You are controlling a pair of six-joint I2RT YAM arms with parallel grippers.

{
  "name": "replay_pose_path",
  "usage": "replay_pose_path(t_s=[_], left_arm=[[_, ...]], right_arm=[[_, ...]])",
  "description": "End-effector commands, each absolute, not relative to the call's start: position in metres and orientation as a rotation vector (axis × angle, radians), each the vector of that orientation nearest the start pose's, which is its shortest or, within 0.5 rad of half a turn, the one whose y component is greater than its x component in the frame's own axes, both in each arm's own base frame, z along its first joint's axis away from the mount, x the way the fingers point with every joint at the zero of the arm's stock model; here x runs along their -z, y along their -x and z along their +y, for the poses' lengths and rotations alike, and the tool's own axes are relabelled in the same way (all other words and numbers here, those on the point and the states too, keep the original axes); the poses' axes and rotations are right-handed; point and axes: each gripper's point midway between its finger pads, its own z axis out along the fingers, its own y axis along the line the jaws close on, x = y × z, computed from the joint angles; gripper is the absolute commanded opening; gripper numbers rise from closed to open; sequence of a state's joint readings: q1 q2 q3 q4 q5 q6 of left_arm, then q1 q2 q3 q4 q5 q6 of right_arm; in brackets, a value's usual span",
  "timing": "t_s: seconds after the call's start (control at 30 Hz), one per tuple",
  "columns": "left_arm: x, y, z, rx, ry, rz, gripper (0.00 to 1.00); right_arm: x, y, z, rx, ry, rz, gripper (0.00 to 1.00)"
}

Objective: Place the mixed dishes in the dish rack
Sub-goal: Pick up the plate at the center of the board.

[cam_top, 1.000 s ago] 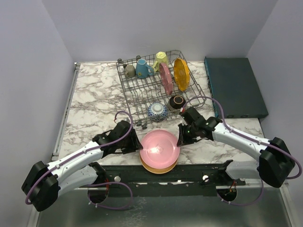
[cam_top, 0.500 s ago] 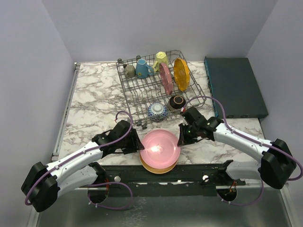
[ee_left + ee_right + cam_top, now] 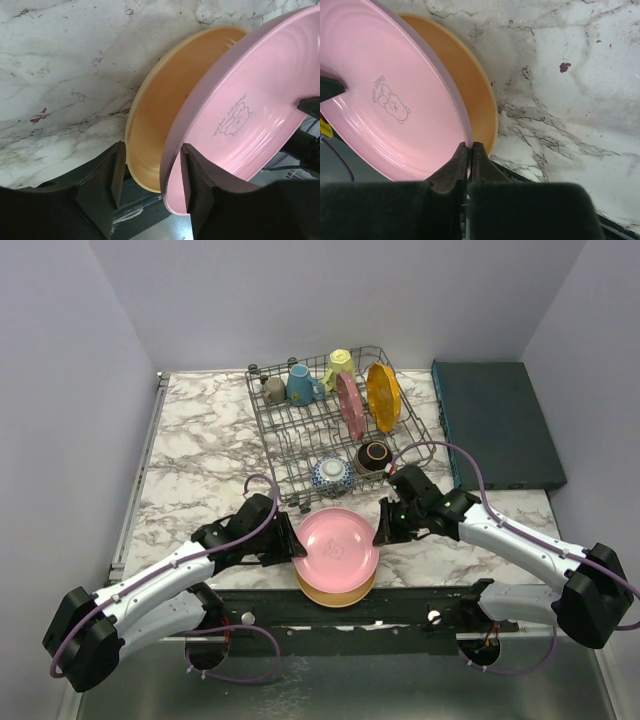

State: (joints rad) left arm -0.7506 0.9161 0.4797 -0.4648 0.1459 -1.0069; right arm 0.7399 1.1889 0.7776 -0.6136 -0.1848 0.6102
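A: What could go wrong here?

B: The pink plate (image 3: 338, 548) is tilted up off the orange plate (image 3: 165, 95) at the near edge of the table (image 3: 200, 440). Its right rim is clamped by the right gripper (image 3: 468, 145), and only a thin pinch of edge is taken. A slip is likely if it is lifted on that pinch alone. The left gripper (image 3: 152, 160) is held with its claw apart around the left rim, and nothing is gripped. Both rims are seen between its fingers, so the orange plate could be caught too if the claw is closed.

A: Counts?

B: Two plates are counted at the near edge.
- **Dish rack:** one dish rack (image 3: 295, 445) is seen at the far middle.
- **Upright plates:** two are held in it, an upright pink plate (image 3: 350, 405) and an upright orange plate (image 3: 382, 395).
- **Mugs:** three are counted, a grey mug (image 3: 274, 390), a blue mug (image 3: 300, 385) and a yellow mug (image 3: 339, 365).
- **Bowls:** two are counted at the rack's near edge, a blue-white bowl (image 3: 331, 475) and a dark bowl (image 3: 373, 455).
- **Not seen:** no red-patterned bowl is found.
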Motion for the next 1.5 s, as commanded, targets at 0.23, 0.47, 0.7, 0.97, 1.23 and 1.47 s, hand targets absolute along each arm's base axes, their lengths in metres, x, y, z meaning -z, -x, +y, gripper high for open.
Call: replay_pose_path(t_s=[0.23,0.47,0.7,0.97,1.23,1.47], left_arm=[[-0.097,-0.131,-0.220,1.008,0.247,2.615,0.44],[-0.103,-0.128,-0.221,1.051,0.246,2.593,0.32],[-0.112,-0.125,-0.223,1.105,0.244,2.564,0.17],[-0.123,-0.123,-0.224,1.156,0.236,2.525,0.00],[-0.133,-0.123,-0.224,1.197,0.221,2.469,0.00],[-0.142,-0.121,-0.227,1.255,0.205,2.434,0.00]], right_arm=[[-0.106,-0.157,0.231,-0.789,0.247,2.683,0.00],[-0.106,-0.157,0.232,-0.799,0.234,2.679,0.00],[-0.106,-0.157,0.231,-0.797,0.222,2.672,0.00],[-0.110,-0.159,0.230,-0.802,0.194,2.648,0.04],[-0.116,-0.163,0.225,-0.773,0.146,2.627,0.29],[-0.130,-0.162,0.228,-0.833,0.142,2.576,0.35]])
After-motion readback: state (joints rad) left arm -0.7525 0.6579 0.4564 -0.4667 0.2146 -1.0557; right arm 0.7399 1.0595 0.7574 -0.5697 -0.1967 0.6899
